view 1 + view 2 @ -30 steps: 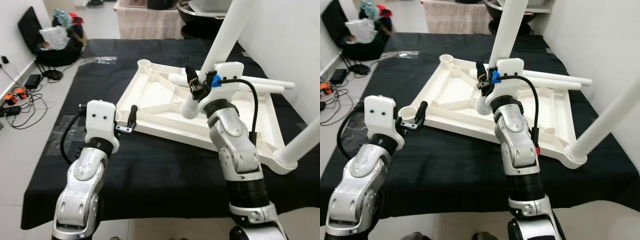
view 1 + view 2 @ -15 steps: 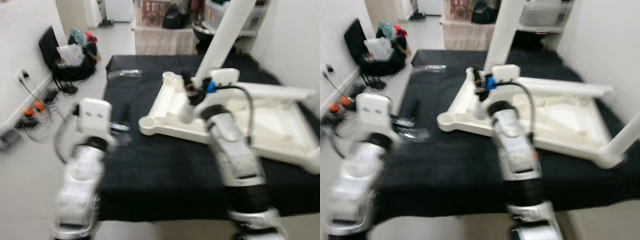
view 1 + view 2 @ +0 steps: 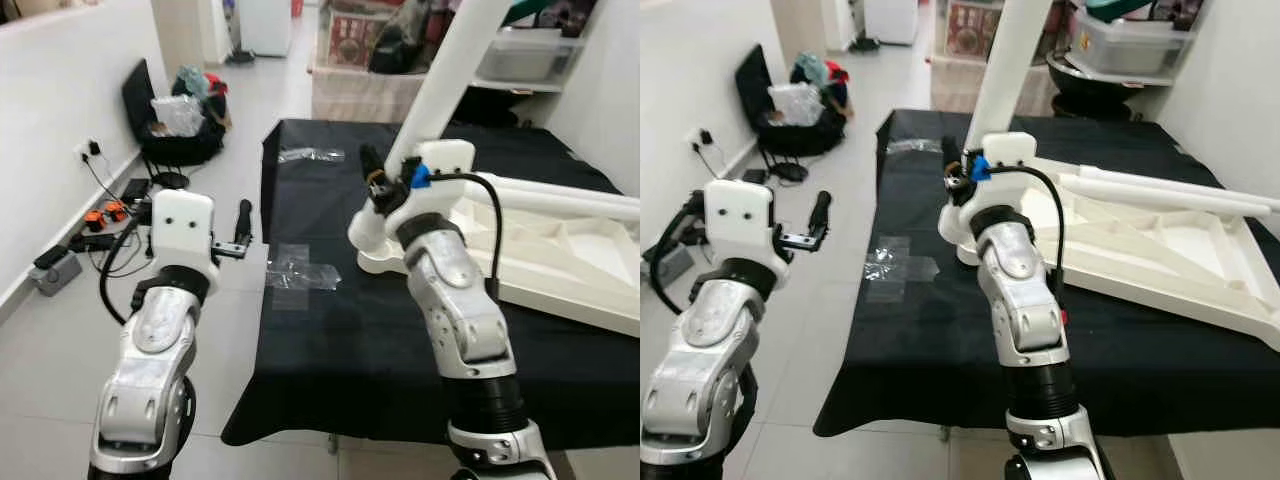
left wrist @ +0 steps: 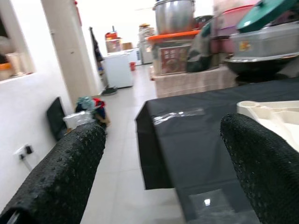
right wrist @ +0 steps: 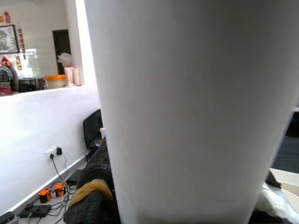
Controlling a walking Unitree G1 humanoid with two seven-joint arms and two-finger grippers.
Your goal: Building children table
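From the head views, the white plastic table top [image 3: 560, 250] lies upside down on a bench [image 3: 340, 330] draped in black cloth, its ribbed underside facing up and a round corner socket at its near left end. A smooth white round table leg [image 3: 445, 75] rises steeply, its lower end loose above that socket, and the right gripper [image 3: 372, 180] sits against its lower part, black fingers clenched around the leg. The right wrist view adds the close look: the leg is a plain matte white column, with a textured black finger [image 5: 96, 186] pressed against its side and what seems to be a yellowish patch on it, though that part is dim. Another white leg [image 3: 1170, 187] lies flat across the table top. The left gripper [image 3: 241, 222] hangs off the bench's left edge over the pale tiled floor [image 3: 60, 380]; the left wrist view shows its two pebbled black fingers [image 4: 65, 172] spread wide apart with nothing between them, looking toward the black cloth and stacked storage boxes [image 4: 261, 32] beyond. A crumpled clear plastic bag [image 3: 300, 270] lies at the bench's left edge, and cables with a power strip [image 3: 105, 215] lie along the white wall.
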